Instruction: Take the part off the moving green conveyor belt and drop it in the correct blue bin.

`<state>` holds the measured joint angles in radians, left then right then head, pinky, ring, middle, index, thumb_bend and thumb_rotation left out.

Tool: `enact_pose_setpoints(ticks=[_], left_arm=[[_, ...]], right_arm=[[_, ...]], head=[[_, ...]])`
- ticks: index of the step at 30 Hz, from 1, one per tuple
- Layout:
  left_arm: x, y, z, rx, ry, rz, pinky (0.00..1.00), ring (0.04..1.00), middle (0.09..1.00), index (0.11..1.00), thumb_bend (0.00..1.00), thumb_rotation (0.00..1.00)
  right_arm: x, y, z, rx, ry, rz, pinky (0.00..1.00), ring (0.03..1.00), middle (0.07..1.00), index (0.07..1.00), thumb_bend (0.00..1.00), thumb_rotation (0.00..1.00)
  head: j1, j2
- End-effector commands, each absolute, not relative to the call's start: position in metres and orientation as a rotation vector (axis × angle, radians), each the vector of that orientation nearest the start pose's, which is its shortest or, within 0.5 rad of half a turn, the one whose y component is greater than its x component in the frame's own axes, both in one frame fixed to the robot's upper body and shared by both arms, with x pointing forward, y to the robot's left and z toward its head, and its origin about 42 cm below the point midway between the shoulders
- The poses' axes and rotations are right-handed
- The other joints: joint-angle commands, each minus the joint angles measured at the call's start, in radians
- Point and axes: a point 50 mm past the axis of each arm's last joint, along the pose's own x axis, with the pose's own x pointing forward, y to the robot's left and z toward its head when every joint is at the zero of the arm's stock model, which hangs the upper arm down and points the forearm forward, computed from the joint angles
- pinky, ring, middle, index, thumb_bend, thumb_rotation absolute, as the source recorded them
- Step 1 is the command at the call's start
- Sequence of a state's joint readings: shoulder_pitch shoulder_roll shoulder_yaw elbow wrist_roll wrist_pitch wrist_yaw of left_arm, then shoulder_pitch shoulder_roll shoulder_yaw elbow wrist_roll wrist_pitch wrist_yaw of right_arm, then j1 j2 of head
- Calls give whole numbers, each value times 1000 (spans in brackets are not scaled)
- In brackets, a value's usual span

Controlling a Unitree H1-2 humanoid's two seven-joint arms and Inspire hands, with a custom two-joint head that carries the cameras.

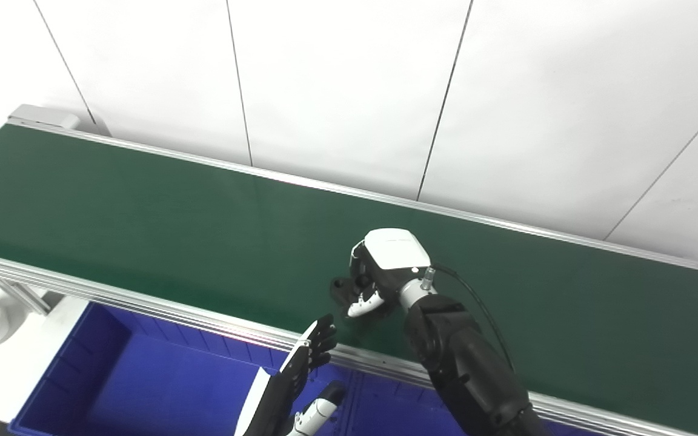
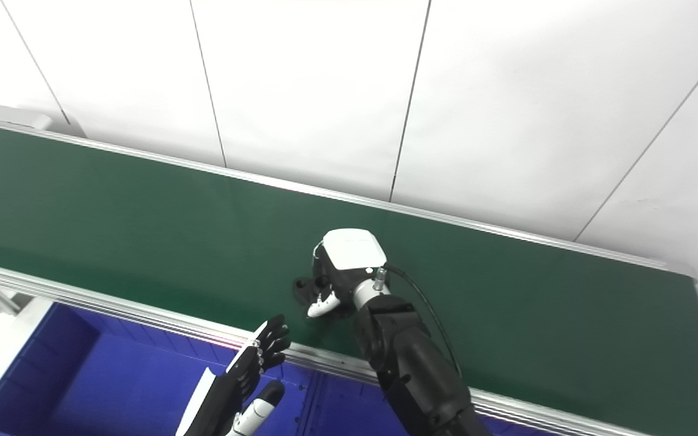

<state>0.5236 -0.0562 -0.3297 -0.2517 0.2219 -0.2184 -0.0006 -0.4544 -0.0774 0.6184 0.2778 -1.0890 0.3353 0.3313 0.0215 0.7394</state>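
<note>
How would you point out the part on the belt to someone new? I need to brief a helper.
Find the long green belt running in front of the white wall. Near its front edge the right hand reaches down with its fingers curled; the part is the small black piece under them, the only loose thing on the belt.
</note>
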Motion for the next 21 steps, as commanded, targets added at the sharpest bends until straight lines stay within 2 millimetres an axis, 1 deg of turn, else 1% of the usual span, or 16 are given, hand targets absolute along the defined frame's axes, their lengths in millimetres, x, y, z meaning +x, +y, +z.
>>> enact_pose_setpoints(ticks=[1, 4, 8, 13, 16, 17, 19, 21], left_arm=[[112, 117, 102, -13, -49, -179, 874, 893, 925, 944, 483, 816], [112, 117, 101, -15, -48, -182, 890, 903, 931, 957, 491, 829], [111, 117, 100, -14, -44, -183, 900, 911, 935, 962, 500, 842], [109, 117, 100, -14, -44, -184, 919, 924, 942, 972, 494, 864], [109, 117, 100, -9, -50, -185, 918, 922, 943, 977, 484, 873], [109, 117, 100, -9, -50, -185, 920, 924, 944, 979, 482, 878], [108, 117, 100, -14, -45, -181, 926, 928, 946, 982, 481, 887], [107, 118, 100, -18, -42, -173, 929, 929, 944, 983, 492, 892]], right_arm=[[365, -82, 97, -1482, 124, 629, 222, 315, 410, 492, 504, 149], [364, -85, 97, -1469, 128, 624, 201, 287, 378, 494, 505, 148], [364, -88, 98, -1462, 128, 625, 198, 283, 372, 493, 506, 145], [365, -92, 101, -1453, 130, 630, 240, 332, 419, 490, 507, 146], [365, -94, 110, -1429, 103, 634, 265, 356, 446, 491, 508, 145], [364, -94, 112, -1425, 93, 634, 239, 325, 418, 491, 508, 144], [363, -96, 125, -1418, 43, 639, 226, 307, 402, 491, 507, 140], [359, -100, 141, -1420, -18, 645, 230, 310, 402, 491, 506, 141]], head=[[-4, 2], [-8, 3], [-15, 4], [-25, 6], [-33, 11], [-35, 11], [-46, 14], [-60, 15]])
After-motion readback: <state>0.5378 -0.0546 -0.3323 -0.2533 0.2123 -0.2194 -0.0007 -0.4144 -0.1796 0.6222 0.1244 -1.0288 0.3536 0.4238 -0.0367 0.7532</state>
